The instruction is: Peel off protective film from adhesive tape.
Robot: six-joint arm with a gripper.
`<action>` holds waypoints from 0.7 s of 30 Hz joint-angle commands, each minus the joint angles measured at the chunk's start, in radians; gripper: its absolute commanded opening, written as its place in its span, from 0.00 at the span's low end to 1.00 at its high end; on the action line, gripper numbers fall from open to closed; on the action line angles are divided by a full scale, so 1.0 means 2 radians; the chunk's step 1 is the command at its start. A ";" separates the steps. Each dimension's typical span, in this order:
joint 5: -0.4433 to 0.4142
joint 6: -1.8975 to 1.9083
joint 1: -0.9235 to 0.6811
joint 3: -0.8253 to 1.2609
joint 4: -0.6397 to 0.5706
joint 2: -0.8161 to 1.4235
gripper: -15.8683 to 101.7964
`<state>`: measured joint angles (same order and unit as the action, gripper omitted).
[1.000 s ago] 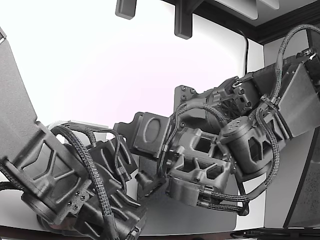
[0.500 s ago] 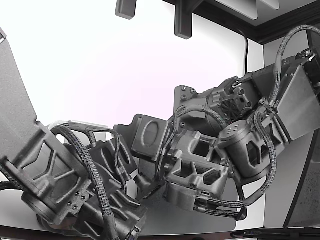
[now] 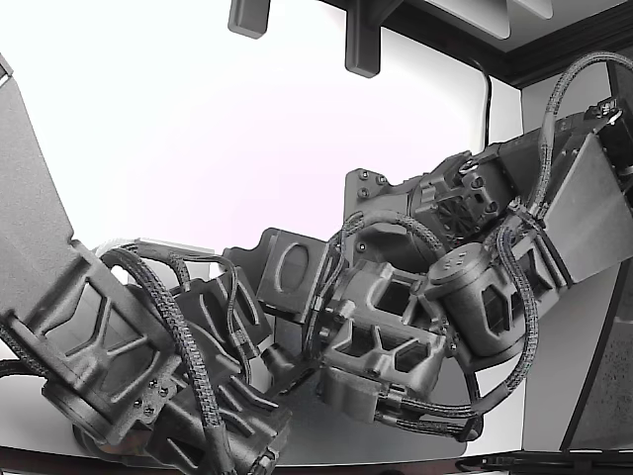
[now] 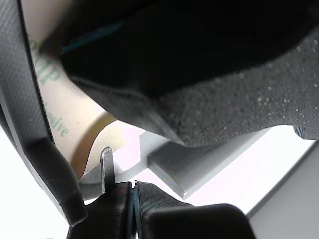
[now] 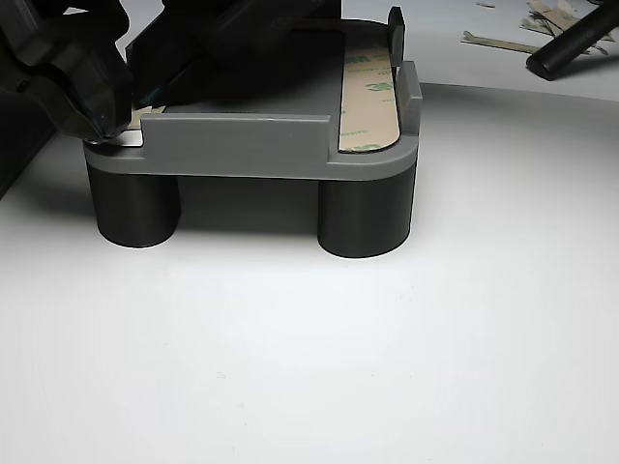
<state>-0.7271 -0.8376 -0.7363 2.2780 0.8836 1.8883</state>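
The tape [image 5: 368, 95] lies in the grey fixture [image 5: 242, 145] on the worktop [image 5: 319, 358]; its film looks thin and limp, best pinched at an end; whether the hand [image 5: 82, 82] is closed, I cannot tell.

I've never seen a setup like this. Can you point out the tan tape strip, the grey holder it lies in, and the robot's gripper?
Tape strip [image 5: 369, 97], other view, middle of its printed liner.
Grey holder [image 5: 242, 145], other view, front wall.
Gripper [image 5: 106, 121], other view, tip at the holder's corner.
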 commanded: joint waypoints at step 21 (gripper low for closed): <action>0.009 0.027 0.002 -0.005 0.013 0.018 0.04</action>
<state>-0.7087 -0.7885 -0.7378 2.2826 0.9081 1.8991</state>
